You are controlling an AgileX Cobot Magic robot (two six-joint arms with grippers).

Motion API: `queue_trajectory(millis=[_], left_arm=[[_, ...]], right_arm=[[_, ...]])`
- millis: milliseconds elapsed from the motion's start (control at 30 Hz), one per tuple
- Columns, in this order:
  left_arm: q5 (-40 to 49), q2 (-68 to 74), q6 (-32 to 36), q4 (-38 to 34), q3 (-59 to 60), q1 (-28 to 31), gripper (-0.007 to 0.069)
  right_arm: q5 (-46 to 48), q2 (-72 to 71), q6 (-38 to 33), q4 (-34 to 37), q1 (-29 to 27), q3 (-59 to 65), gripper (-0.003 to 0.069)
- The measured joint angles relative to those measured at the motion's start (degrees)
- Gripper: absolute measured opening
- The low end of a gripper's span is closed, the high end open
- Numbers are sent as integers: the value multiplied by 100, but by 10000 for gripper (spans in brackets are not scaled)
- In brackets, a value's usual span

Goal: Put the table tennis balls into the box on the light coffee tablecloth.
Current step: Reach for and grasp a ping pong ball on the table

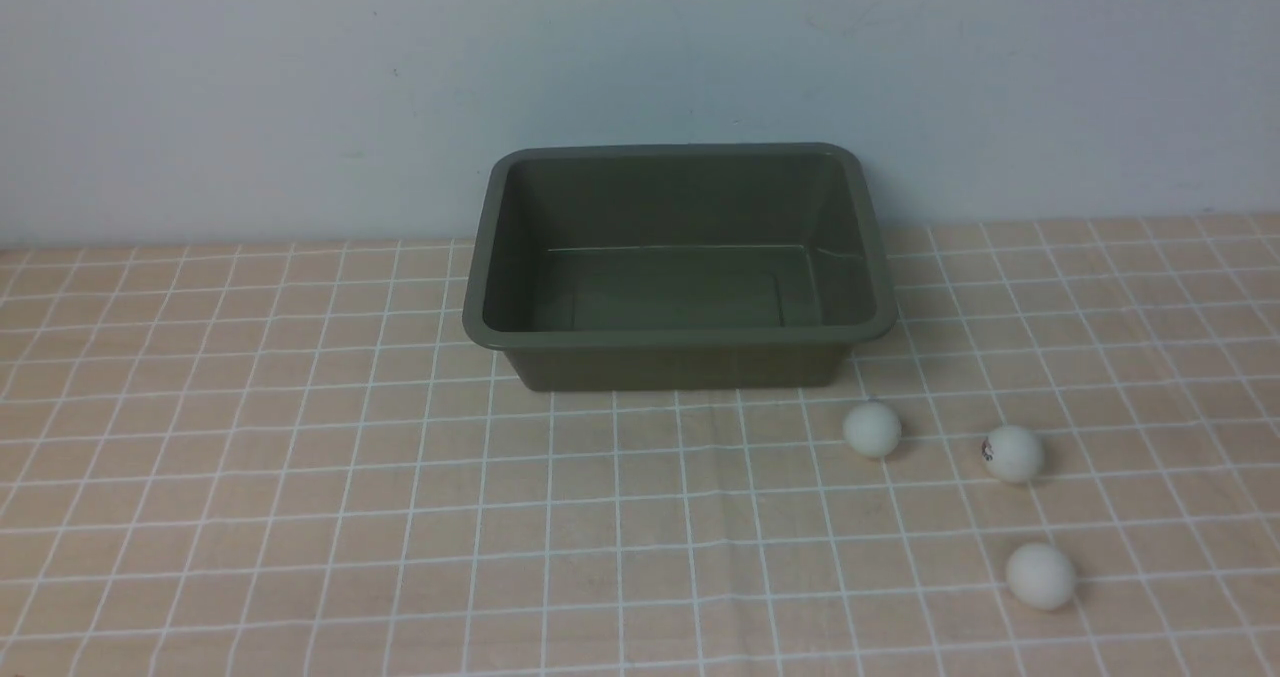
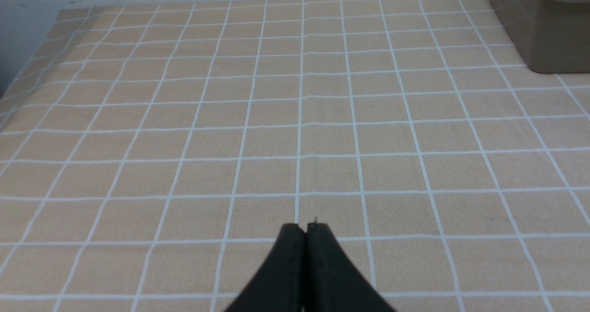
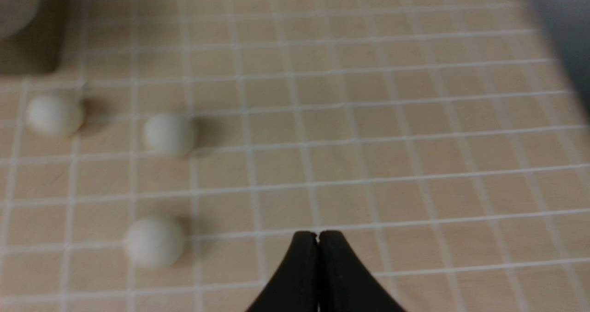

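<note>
Neither pincer shows in the front view: one empty box (image 1: 680,338) stands on the light coffee tablecloth (image 1: 300,477), with three table tennis balls (image 1: 872,429) (image 1: 1014,454) (image 1: 1041,576) near its right front corner. Left wrist view: left pincer (image 2: 305,231) pressed together, empty. Right wrist view: right pincer (image 3: 318,236) likewise pressed together; a glancing touch could roll a ball away.

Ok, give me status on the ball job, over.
Left gripper shut, empty. Right gripper shut, empty. Three balls on cloth, front-right of empty box. Nothing blocking.

A plain, staged test setting rather than a lived-in room. The grid-lined tan tablecloth (image 1: 300,517) meets a bare pale wall (image 1: 250,87) at the far side.
</note>
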Motion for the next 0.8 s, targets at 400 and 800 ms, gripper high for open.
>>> queue_trajectory(millis=[400, 800], left_arm=[[0, 0, 0, 0, 0, 0, -69], [0, 0, 0, 0, 0, 0, -69]], right_arm=[[294, 1196, -2582, 2659, 165, -6, -16], [84, 2412, -1016, 1026, 1601, -648, -16]])
